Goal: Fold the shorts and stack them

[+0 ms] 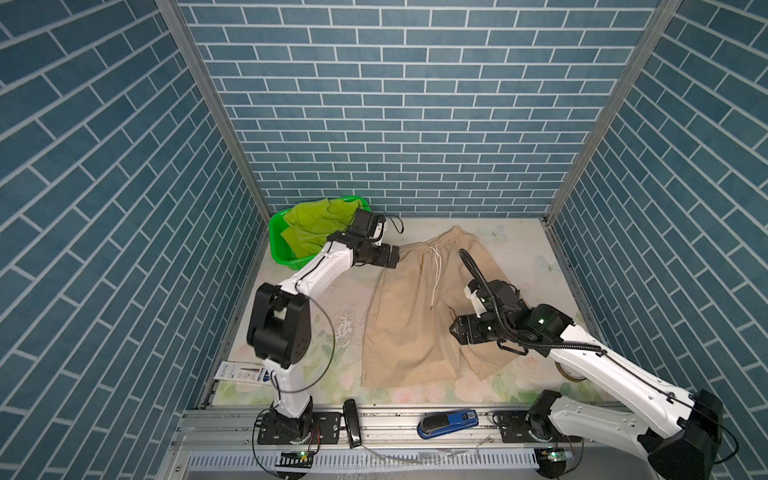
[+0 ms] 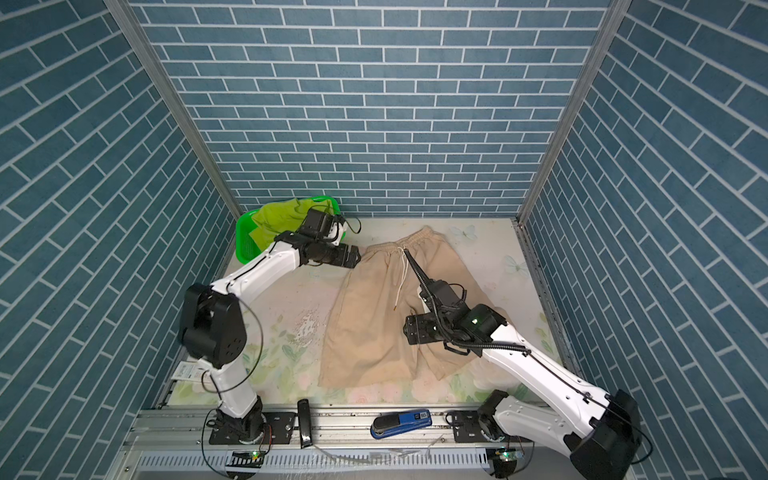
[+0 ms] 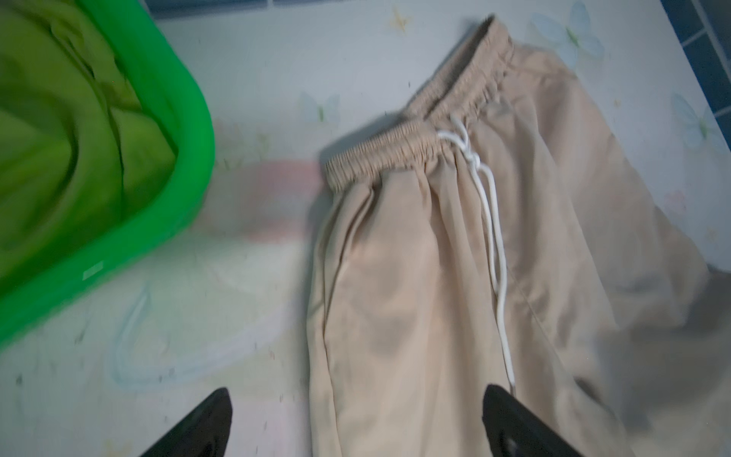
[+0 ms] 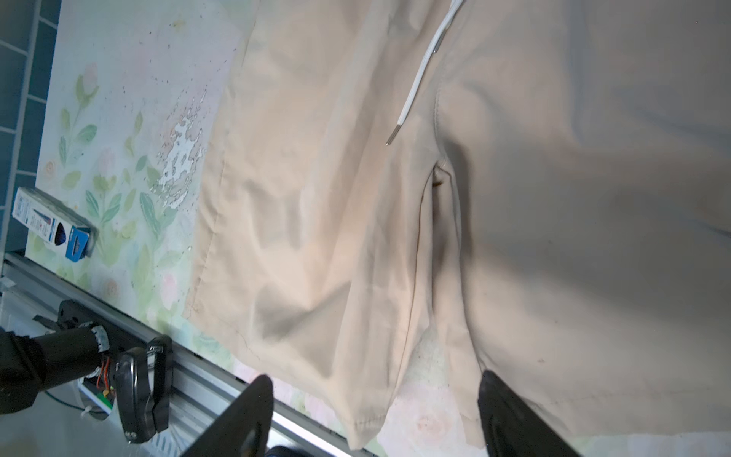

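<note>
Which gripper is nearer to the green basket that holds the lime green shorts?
Left. The left gripper is close beside the basket, by the waistband end of the beige shorts. The right gripper is far off, over the shorts' crotch.

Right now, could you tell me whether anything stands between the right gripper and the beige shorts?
Nothing visible does: the right gripper, jaws open, sits directly over the beige shorts near the crotch seam, and the white drawstring ends clear of it.
</note>
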Motion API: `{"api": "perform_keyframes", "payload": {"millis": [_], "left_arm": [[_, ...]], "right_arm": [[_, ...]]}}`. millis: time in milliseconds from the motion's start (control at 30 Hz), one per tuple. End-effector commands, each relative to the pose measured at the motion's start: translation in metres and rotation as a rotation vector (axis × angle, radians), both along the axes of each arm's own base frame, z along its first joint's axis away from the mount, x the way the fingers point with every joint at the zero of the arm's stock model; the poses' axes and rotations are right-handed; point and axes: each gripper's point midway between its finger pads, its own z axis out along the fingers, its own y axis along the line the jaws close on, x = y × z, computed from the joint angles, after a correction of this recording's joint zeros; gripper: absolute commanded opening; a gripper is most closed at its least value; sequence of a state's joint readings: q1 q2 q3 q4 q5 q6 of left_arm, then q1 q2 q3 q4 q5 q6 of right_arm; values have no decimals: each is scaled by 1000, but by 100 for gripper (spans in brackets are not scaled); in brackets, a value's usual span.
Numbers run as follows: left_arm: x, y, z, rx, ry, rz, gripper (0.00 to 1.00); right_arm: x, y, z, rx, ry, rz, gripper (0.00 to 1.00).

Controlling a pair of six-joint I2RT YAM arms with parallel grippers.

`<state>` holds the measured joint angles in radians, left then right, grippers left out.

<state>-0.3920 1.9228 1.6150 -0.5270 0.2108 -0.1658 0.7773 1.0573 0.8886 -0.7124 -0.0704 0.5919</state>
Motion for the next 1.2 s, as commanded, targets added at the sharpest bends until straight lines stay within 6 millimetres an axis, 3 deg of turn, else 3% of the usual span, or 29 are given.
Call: {"api": "perform_keyframes", "payload": {"millis": [0,167,333,567,667,733,900,1000,1167], "left_arm": [[22,-12,-28,-4,44,-28,100],[54,-28,-52,-5,51,-56,100],[69,-36,-73,-13,79,-50,100],[76,-45,-99,-35,116,-58,100],[78,-50,-107,-49,125,-65,94],[80,-53,-110,-64,131,-75,83],[86,-57,-112,-74,133,-77,26],[92,-56,-103,-58,113,-74,1],[97,-36,-72,36,72,-9,0]], "right_arm": [[18,3,3,46,-61,-8,81],[25,-3,0,96,-58,-38,80],[33,-3,2,134,-71,-54,78],[39,0,-5,144,-65,-67,75],[41,-2,-6,142,-70,-82,73],[41,-5,-6,141,-68,-91,73],[40,-14,-6,133,-74,-127,69],[39,-22,-9,121,-75,-156,65],[49,-59,-29,-6,-26,-270,61]]}}
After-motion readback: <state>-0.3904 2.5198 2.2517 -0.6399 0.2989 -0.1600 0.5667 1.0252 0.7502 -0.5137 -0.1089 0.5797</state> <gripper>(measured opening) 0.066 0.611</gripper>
